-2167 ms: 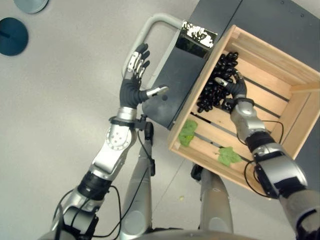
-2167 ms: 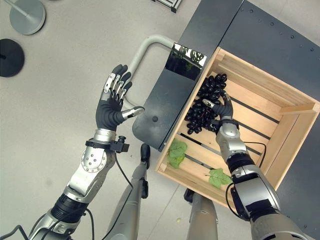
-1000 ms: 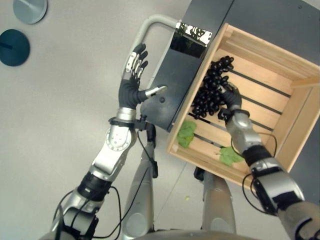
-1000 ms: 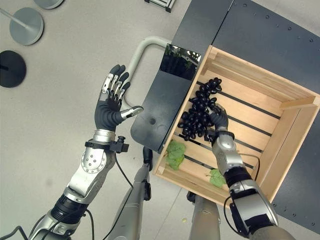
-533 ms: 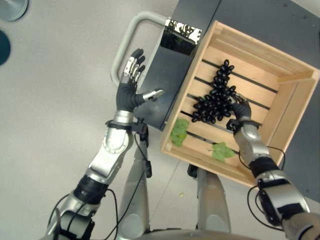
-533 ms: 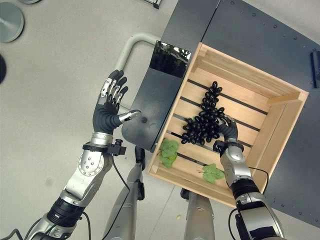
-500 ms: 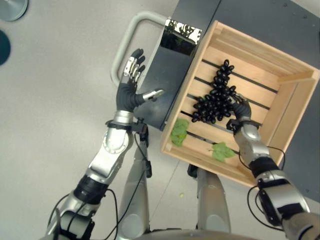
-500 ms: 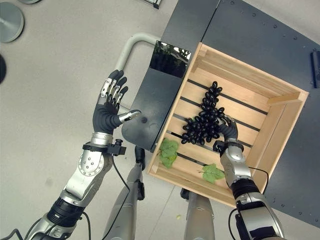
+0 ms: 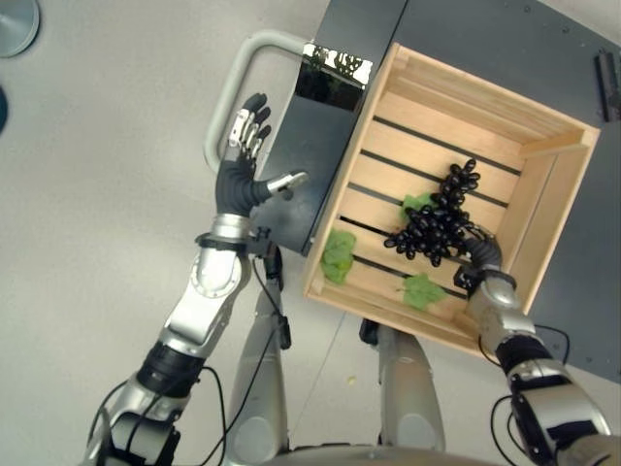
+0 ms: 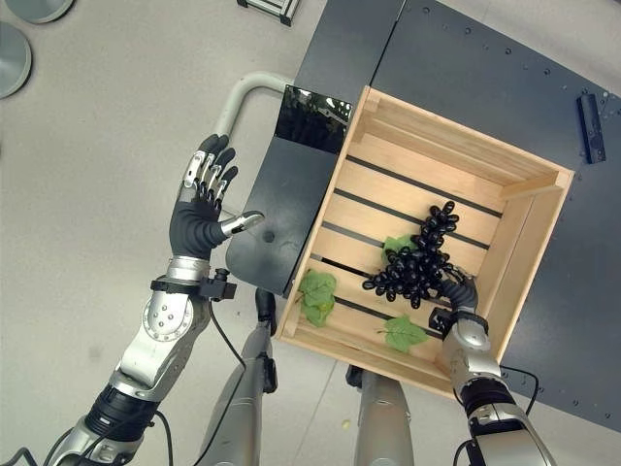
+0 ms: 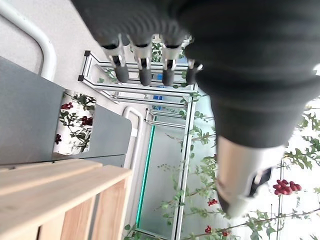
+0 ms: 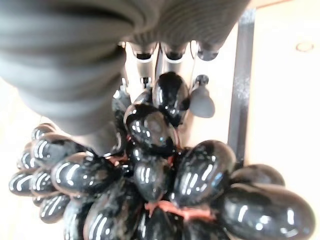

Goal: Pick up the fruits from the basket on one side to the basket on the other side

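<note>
over on the robot's left, the left hand (image 9: 241, 165) is held up beside the dark cart (image 9: 312, 146), fingers straight and spread, thumb out toward the cart's edge, holding nothing. a pale grey tube handle (image 9: 238, 83) curves round just past the fingertips, apart from them. next along, a wooden crate (image 10: 529, 228) of pale slats sits on the cart's dark top. two green leaves lie on the near slats, one (image 10: 315, 291) at the crate's left corner, another (image 10: 403, 333) further right, and a third leaf (image 10: 396, 244) peeks out from behind the fruit. toward the crate's right side lies a bunch of black grapes (image 10: 417, 264), on the slats as far as i can make out. the right hand (image 10: 458, 291) is at the bunch's near right end; from the wrist camera its fingers (image 12: 167, 52) are opening round the grapes (image 12: 155, 165), letting go of the bunch
</note>
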Motion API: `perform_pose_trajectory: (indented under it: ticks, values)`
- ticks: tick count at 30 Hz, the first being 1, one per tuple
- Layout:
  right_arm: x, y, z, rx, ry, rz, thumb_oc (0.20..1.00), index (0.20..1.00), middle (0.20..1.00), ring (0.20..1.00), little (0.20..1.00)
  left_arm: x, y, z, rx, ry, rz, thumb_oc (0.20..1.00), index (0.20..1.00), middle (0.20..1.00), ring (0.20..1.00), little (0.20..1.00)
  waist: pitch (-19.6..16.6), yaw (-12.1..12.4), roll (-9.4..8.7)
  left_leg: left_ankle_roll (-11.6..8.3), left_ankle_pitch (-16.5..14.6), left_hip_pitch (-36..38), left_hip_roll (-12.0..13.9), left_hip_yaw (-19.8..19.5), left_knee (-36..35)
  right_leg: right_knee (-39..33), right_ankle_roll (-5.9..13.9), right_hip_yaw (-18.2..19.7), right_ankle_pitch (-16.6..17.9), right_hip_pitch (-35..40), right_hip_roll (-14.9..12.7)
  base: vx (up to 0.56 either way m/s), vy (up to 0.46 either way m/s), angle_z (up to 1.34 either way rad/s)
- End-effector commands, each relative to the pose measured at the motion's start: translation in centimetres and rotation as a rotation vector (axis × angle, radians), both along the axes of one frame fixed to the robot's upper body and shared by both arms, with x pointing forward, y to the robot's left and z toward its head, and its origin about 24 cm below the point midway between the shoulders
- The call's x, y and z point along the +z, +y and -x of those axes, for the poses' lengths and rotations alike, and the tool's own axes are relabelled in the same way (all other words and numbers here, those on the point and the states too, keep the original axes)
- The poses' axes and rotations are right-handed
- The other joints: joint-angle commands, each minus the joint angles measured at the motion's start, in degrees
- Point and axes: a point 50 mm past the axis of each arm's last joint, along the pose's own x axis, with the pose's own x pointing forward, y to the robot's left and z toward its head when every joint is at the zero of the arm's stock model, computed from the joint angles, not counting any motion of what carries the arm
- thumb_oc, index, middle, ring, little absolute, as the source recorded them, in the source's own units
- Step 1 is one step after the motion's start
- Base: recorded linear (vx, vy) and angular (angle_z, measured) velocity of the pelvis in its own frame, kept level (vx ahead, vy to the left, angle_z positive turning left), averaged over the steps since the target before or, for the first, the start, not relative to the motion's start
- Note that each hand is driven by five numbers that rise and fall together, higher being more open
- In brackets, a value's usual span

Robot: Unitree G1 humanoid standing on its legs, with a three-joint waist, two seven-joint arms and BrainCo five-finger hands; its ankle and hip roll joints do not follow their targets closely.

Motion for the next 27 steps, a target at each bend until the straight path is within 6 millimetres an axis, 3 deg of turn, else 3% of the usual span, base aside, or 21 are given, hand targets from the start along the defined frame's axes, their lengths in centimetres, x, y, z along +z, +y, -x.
perform_pose_trajectory:
  ticks: [1,2,3,6,7,9,10,17,18,20,22,23,24,27]
  values:
    - [2.2,-0.8,0.1,-0.030,-0.014,0.317,1.000,1.000,1.000,1.000,1.000,3.0,0.4,2.1,0.023,-0.207,-0.003,1.000,1.000,1.000,1.000,1.000,0.38,0.57,-0.91,-2.27,-6.35,3.64,0.99,-0.16,2.04,-3.55,6.78,-0.17,0.38,3.02,-2.22,0.00,0.000,0.00]
    - [2.7,-0.5,0.0,-0.027,-0.026,0.389,1.000,1.000,1.000,1.000,1.000,3.1,0.5,2.1,0.035,-0.216,-0.007,1.000,1.000,1.000,1.000,1.000,0.38,0.59,-0.88,-2.24,-6.35,3.59,0.94,-0.19,2.07,-3.52,6.79,-0.21,0.37,3.00,-2.23,0.02,-0.037,-0.02]
    - [4.0,-0.2,-0.1,-0.042,-0.046,0.579,1.000,1.000,1.000,1.000,1.000,3.2,0.8,2.1,0.058,-0.231,-0.015,1.000,1.000,1.000,1.000,1.000,0.38,0.73,-0.65,-2.23,-6.31,3.22,0.84,-0.38,2.29,-3.41,6.81,-0.19,0.31,2.81,-2.32,0.00,0.000,0.00]
    - [4.3,-0.3,-0.1,-0.054,-0.047,0.629,1.000,1.000,1.000,1.000,1.000,3.2,0.9,2.2,0.064,-0.239,-0.017,1.000,1.000,1.000,1.000,1.000,0.38,0.80,-0.54,-2.22,-6.28,3.05,0.78,-0.48,2.38,-3.37,6.83,-0.29,0.29,2.84,-2.39,0.00,0.000,0.00]
    - [5.4,-0.6,-0.2,-0.103,-0.060,0.764,1.000,1.000,1.000,1.000,1.000,3.2,0.5,2.3,0.057,-0.247,-0.009,1.000,1.000,1.000,1.000,1.000,0.38,1.18,-0.08,-2.10,-6.23,2.93,0.51,-0.69,2.31,-3.36,6.91,-0.64,0.38,2.93,-2.53,0.00,0.000,0.00]
    - [5.8,-0.7,-0.3,-0.123,-0.075,0.784,1.000,1.000,1.000,1.000,1.000,3.2,0.3,2.3,0.051,-0.250,-0.007,1.000,1.000,1.000,1.000,1.000,0.38,1.24,0.05,-2.06,-6.22,2.75,0.44,-0.84,2.33,-3.32,6.93,-0.74,0.40,2.87,-2.60,0.00,0.000,0.00]
    - [7.1,-0.6,-0.4,-0.135,-0.112,0.882,1.000,1.000,1.000,1.000,1.000,3.2,0.2,2.2,0.060,-0.250,-0.012,1.000,1.000,1.000,1.000,1.000,0.38,1.26,0.16,-2.01,-6.26,2.57,0.30,-0.94,2.44,-3.28,6.99,-0.71,0.37,2.87,-2.67,0.00,0.000,0.00]
    - [8.3,-0.9,-0.1,-0.206,-0.148,1.033,1.000,1.000,1.000,1.000,1.000,3.4,-0.2,2.3,0.068,-0.271,-0.010,1.000,1.000,1.000,1.000,1.000,0.38,1.12,0.41,-1.94,-6.53,2.46,-0.03,-1.32,2.91,-3.02,6.98,-0.51,0.23,3.06,-2.85,0.00,0.000,0.00]
    - [9.8,-0.5,0.1,-0.192,-0.206,1.175,1.000,1.000,1.000,1.000,1.000,3.4,-0.4,2.2,0.070,-0.277,-0.015,1.000,1.000,1.000,1.000,1.000,0.38,0.96,0.24,-1.96,-6.61,2.43,-0.05,-1.32,3.15,-2.95,7.00,-0.39,0.21,3.07,-2.89,0.00,0.000,0.00]
    - [10.1,-0.6,0.2,-0.191,-0.213,1.236,1.000,1.000,1.000,1.000,1.000,3.4,-0.5,2.2,0.068,-0.282,-0.015,1.000,1.000,1.000,1.000,1.000,0.38,0.93,0.31,-1.97,-6.61,2.40,-0.16,-1.36,3.20,-2.90,7.03,-0.41,0.19,3.15,-2.89,0.00,0.000,0.00]
    - [10.7,-0.3,0.2,-0.087,-0.233,1.441,1.000,1.000,1.000,1.000,1.000,3.4,-0.7,2.3,0.055,-0.291,-0.032,1.000,1.000,1.000,1.000,1.000,0.38,1.25,0.29,-2.01,-6.51,2.23,-0.31,-1.50,3.44,-2.78,7.06,-0.47,0.24,3.24,-2.91,0.00,0.000,0.00]
    - [10.7,-0.3,0.1,-0.086,-0.234,1.442,1.000,1.000,1.000,1.000,1.000,3.4,-0.7,2.3,0.056,-0.291,-0.031,1.000,1.000,1.000,1.000,1.000,0.38,1.16,0.35,-2.01,-6.52,2.24,-0.32,-1.51,3.45,-2.78,7.06,-0.48,0.24,3.26,-2.91,0.00,0.000,0.00]
    - [10.8,0.0,0.1,0.026,-0.227,1.602,1.000,1.000,1.000,1.000,1.000,3.3,-0.8,2.4,0.041,-0.293,-0.053,1.000,1.000,1.000,1.000,1.000,0.38,1.51,0.15,-2.11,-6.41,2.19,-0.31,-1.64,3.48,-2.81,7.17,-0.78,0.35,3.34,-2.96,0.00,0.000,0.00]
    - [10.3,0.1,0.1,0.138,-0.198,1.719,1.000,1.000,1.000,1.000,1.000,3.3,-0.8,2.5,0.021,-0.295,-0.077,1.000,1.000,1.000,1.000,1.000,0.38,1.50,-0.05,-2.24,-6.22,2.12,-0.24,-1.92,3.55,-2.98,7.20,-1.10,0.43,3.67,-2.93,0.00,-0.013,0.01]
